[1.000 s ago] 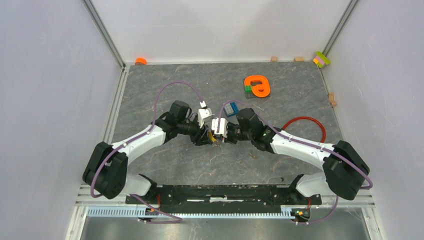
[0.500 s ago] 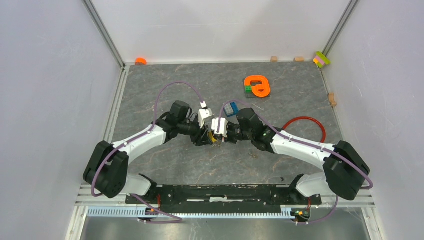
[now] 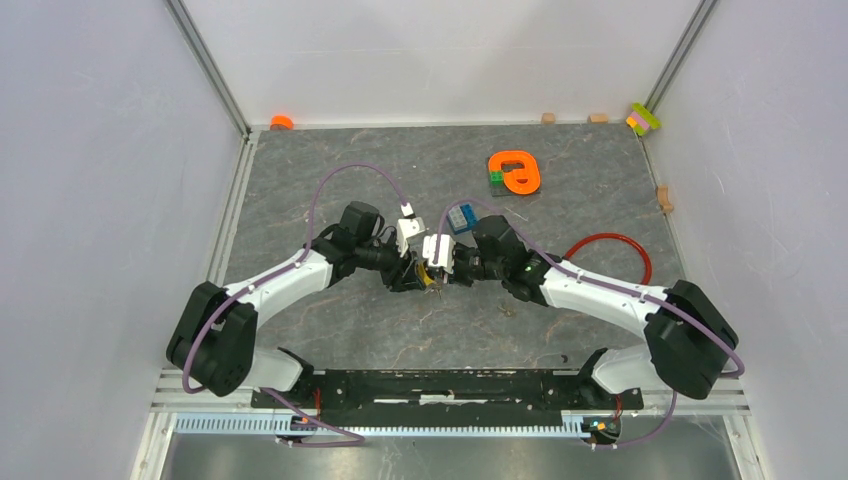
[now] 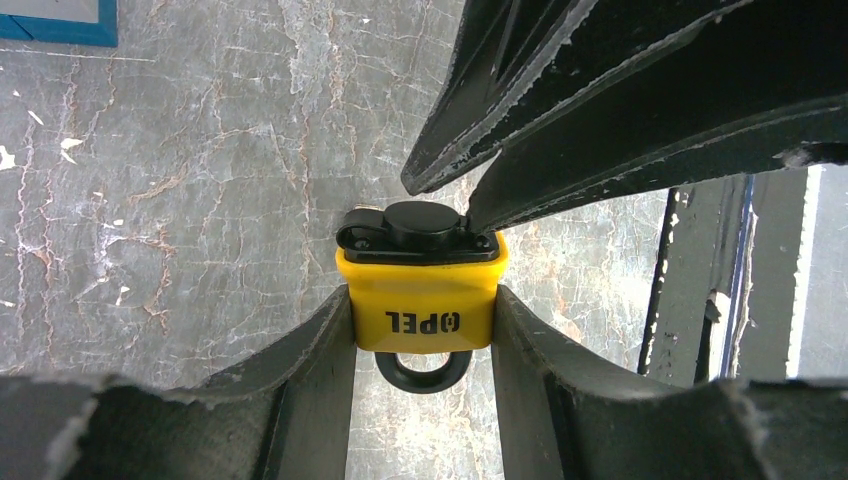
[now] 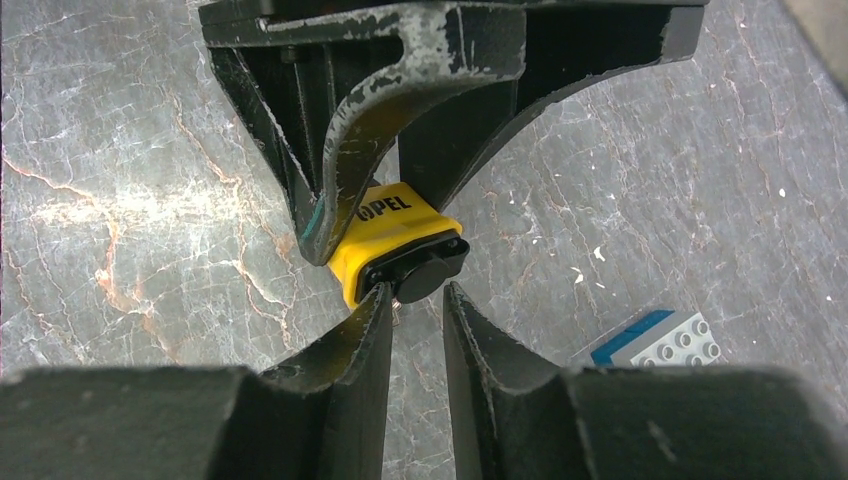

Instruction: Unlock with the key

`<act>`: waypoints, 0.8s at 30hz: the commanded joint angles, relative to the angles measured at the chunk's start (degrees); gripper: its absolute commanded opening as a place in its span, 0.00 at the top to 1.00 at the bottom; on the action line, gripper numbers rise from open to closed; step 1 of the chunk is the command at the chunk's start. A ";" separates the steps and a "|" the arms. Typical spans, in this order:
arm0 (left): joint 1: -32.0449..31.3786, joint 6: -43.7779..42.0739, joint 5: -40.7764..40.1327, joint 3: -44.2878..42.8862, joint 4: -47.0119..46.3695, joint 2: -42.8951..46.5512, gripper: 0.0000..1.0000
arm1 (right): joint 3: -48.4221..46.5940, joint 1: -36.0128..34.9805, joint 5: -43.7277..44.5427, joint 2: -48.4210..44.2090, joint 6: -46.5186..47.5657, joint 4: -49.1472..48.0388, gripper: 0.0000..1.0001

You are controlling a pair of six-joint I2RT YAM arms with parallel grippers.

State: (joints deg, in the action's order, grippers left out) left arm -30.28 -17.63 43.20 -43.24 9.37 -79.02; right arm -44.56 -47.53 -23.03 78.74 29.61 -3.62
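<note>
My left gripper (image 4: 423,330) is shut on the little yellow padlock (image 4: 422,305), gripping its two sides, with the black shackle (image 4: 422,372) pointing back at the wrist. The padlock also shows in the right wrist view (image 5: 385,235) and in the top view (image 3: 425,272), held above the table. My right gripper (image 5: 418,292) meets it head-on, its fingertips (image 5: 378,305) closed to a narrow gap around the black round head at the padlock's keyhole end (image 5: 420,275). Of the key, only a thin silver ring (image 5: 397,305) shows beside one fingertip. The blade is hidden.
A blue-and-grey brick (image 3: 461,218) lies just behind the grippers and shows in the right wrist view (image 5: 655,340). An orange piece on green bricks (image 3: 515,172) lies at the back. A red cable loop (image 3: 610,255) lies right. Small blocks line the back wall.
Both arms hold almost still, joined at the padlock. The left arm's purple cable has not shifted.
</note>
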 commanded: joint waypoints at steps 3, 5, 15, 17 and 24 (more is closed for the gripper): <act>-0.24 -0.61 4.51 -1.32 -3.58 0.74 0.98 | -1.42 -0.24 -0.26 1.40 -1.39 -3.32 0.70; -0.22 -0.43 4.78 -1.23 -3.82 0.84 0.98 | -0.88 -0.25 -0.13 1.60 -1.86 -3.98 0.71; -0.22 0.99 8.12 -0.97 -5.27 0.61 0.98 | 1.92 -2.28 4.52 1.32 -5.42 -9.09 0.78; -0.22 2.11 9.16 -0.90 -6.10 0.52 0.98 | 2.10 -3.22 6.57 1.56 -5.37 -9.62 0.79; -0.22 4.64 14.06 -1.60 -6.56 -0.70 0.98 | 2.48 -6.12 17.55 2.49 -5.70 -11.48 0.82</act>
State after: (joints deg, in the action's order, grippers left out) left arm -29.21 -16.69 43.77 -42.89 9.30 -79.94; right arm -42.06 -51.99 -13.10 79.68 24.75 -9.41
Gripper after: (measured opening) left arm 0.529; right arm 0.191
